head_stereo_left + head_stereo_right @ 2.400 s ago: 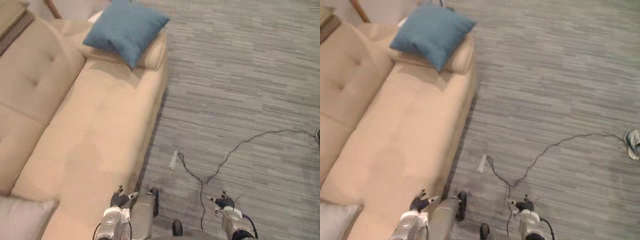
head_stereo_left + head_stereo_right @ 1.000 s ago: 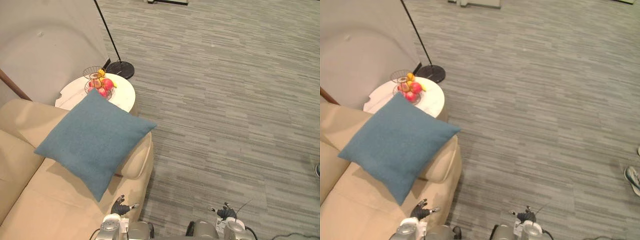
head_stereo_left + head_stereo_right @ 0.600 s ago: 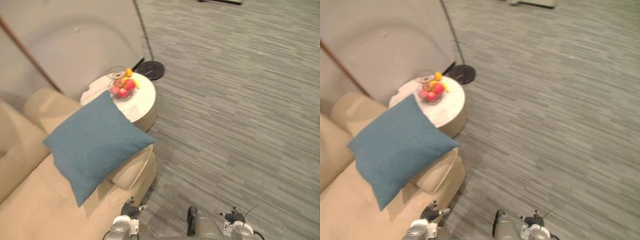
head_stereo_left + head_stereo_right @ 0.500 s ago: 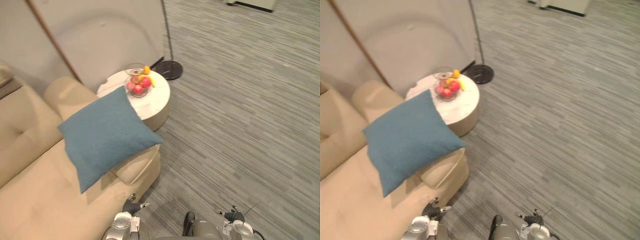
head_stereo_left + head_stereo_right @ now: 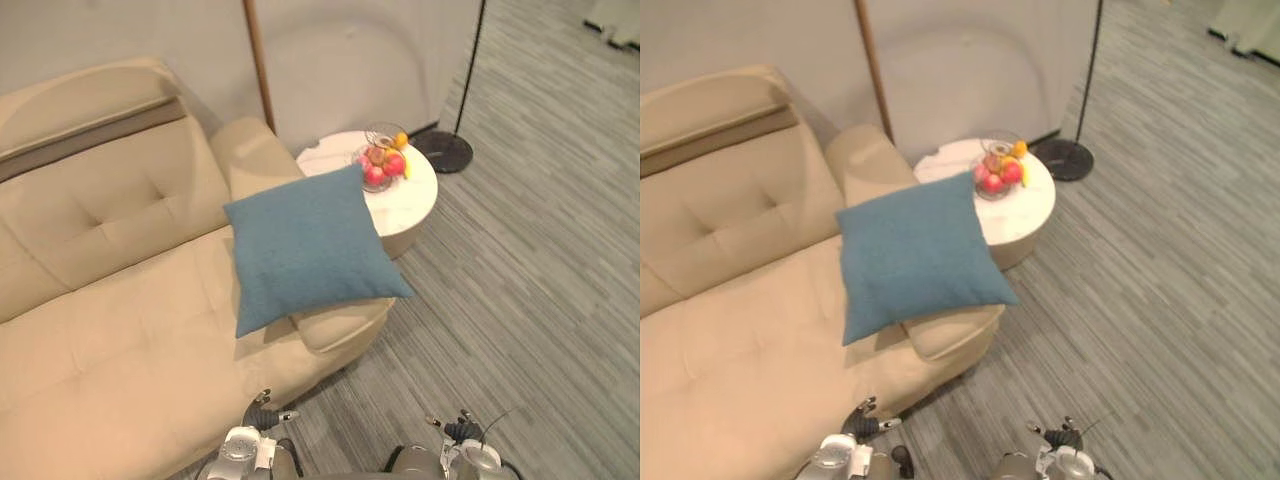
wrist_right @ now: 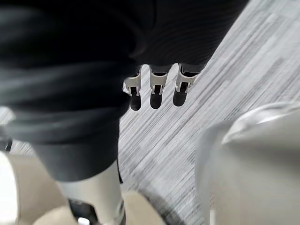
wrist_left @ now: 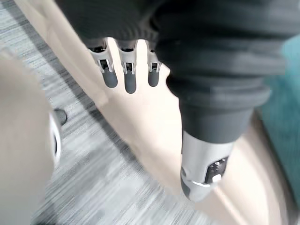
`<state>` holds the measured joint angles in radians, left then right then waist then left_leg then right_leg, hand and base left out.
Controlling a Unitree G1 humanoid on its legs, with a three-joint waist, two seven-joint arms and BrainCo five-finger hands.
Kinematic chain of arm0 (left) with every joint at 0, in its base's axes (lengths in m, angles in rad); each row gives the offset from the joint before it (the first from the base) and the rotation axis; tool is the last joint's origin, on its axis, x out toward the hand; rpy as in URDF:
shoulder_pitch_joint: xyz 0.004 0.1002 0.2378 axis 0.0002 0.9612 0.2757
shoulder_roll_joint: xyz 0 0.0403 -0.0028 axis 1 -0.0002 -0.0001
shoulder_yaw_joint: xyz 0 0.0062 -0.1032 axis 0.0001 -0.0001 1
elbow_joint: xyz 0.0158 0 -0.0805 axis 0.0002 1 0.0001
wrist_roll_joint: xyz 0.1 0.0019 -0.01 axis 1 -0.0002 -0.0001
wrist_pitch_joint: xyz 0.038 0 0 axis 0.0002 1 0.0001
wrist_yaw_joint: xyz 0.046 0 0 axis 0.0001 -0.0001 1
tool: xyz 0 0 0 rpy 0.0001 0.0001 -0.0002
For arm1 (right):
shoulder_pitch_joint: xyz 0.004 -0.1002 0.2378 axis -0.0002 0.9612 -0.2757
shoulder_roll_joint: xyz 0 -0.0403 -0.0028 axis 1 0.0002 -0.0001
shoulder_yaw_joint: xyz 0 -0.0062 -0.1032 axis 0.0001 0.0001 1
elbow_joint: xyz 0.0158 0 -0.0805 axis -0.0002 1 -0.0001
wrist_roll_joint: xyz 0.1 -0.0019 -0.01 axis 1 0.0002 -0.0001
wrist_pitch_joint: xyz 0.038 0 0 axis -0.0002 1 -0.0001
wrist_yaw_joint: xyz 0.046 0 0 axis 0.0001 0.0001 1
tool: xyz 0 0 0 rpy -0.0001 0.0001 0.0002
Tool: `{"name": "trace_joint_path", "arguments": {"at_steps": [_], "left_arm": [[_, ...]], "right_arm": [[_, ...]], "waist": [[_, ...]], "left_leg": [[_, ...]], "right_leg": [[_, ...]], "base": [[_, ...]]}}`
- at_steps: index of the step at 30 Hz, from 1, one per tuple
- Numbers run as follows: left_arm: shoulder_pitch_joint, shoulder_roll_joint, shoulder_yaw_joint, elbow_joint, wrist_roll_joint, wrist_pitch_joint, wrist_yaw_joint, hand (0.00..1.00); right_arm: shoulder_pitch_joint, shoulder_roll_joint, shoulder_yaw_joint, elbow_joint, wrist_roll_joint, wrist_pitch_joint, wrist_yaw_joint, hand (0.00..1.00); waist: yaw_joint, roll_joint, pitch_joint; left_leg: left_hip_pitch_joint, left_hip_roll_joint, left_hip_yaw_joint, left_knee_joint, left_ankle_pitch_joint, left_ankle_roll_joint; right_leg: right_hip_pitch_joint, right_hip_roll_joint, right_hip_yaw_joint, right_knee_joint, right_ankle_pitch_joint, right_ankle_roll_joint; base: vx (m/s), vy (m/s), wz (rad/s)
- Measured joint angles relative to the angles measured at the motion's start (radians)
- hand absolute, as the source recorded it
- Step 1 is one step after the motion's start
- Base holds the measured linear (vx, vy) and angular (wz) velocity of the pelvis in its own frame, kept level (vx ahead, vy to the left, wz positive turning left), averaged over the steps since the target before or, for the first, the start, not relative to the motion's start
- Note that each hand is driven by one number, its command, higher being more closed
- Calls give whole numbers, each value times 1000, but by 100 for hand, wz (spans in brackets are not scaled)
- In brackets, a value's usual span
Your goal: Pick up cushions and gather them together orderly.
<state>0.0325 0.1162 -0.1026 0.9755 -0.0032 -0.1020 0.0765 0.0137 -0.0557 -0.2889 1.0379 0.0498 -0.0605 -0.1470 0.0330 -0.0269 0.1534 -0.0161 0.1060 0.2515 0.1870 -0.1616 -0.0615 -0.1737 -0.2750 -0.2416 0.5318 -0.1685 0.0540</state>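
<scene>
On the sofa [image 5: 120, 330] one blue cushion [image 5: 305, 245] was propped, not yet lifted, while left hand [image 5: 262, 411] and right hand [image 5: 456, 430] were held empty, fingers loosely straight.

Blue square cushion [image 5: 307, 246], tilted, propped on beige sofa's armrest [image 5: 340, 322]
</scene>
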Motion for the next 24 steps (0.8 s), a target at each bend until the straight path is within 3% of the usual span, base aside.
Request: {"name": "trace_joint_path", "arguments": {"at_steps": [1,3,5,6,9,11,16,24], "left_arm": [[1,1,9,8,0,0,2,0],[1,0,8,14,0,0,3,0],[-8,1,7,30,1,-1,3,0],[-11,-14,8,35,2,-3,2,0],[-11,-44,33,36,-1,-3,6,0],[-15,-51,44,36,-2,-4,6,0],[-21,-35,46,29,-22,-11,6,0],[-21,69,144,-203,-80,-20,26,0]], "right_arm": [[3,0,1,0,6,0,0,0],[5,-1,1,0,32,0,0,0],[15,-8,-3,0,36,-1,0,0],[18,-20,-11,-3,38,-4,-1,0],[8,-28,-24,-24,38,-7,0,0],[28,-14,-24,-37,38,-7,0,0],[32,-20,-25,-59,37,-9,-4,0],[64,-115,-64,-483,27,-26,-11,0]], "waist": [[-4,-1,0],[-20,2,5],[-41,-6,4],[-27,19,-2],[-25,48,-4],[-27,46,-5],[-26,13,-25],[-34,18,-28]], "left_leg": [[-1,3,-40,-10,0,0],[-2,6,-89,-9,-1,-6],[-1,-6,-155,8,3,-38],[-4,9,-181,3,1,-45],[9,43,-189,-34,10,-65],[33,56,-216,-50,12,-69],[35,46,-241,-64,14,-72],[14,5,-263,-70,25,-56]], "right_leg": [[-5,68,69,-57,-26,1],[-17,137,166,-125,-25,6],[-2,167,211,-178,-1,7],[1,183,198,-184,-6,0],[21,215,170,-202,-8,-5],[71,227,140,-238,-8,-6],[118,222,111,-304,4,-11],[153,188,89,-399,52,8]], "base": [[39,-125,73],[47,-160,75],[101,-201,77],[161,-181,39],[157,-139,7],[138,-89,39],[90,12,23],[10,60,10]]}}
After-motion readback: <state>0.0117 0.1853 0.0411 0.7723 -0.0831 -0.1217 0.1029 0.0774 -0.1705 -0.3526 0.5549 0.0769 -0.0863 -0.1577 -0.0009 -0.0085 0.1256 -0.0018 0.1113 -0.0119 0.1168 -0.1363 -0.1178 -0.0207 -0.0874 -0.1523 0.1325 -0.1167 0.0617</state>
